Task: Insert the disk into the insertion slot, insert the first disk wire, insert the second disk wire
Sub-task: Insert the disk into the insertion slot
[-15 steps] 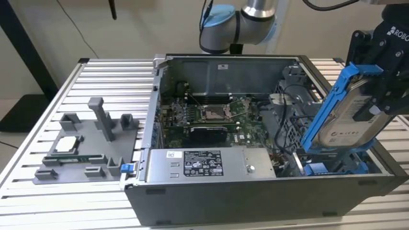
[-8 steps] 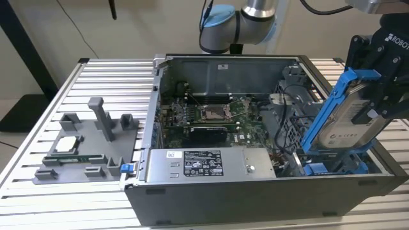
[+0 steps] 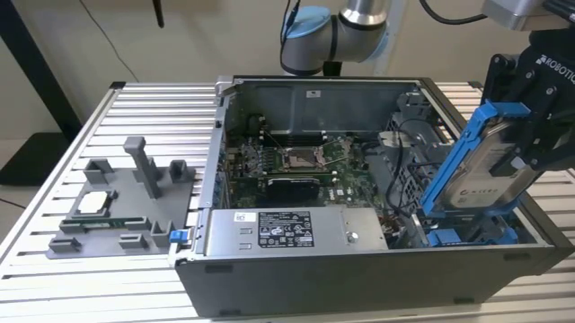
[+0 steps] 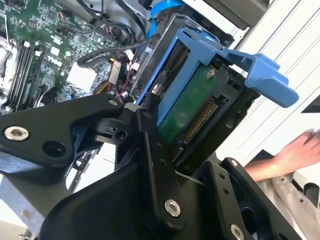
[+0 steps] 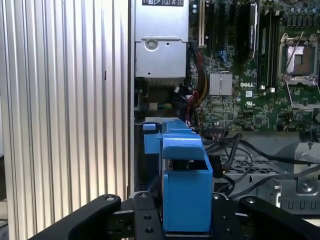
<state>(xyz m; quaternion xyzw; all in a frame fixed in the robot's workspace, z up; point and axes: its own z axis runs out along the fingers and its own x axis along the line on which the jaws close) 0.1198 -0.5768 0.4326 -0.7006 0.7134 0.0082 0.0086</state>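
While the fingers (image 3: 532,138) clamp the disk (image 3: 485,168), its white-labelled face tilts above the insertion slot (image 3: 475,226).

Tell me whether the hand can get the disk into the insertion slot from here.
Probably yes: the hand grips the disk, tilted, its lower end at the insertion slot. The black cables lie beside it, apparently not across its mouth.
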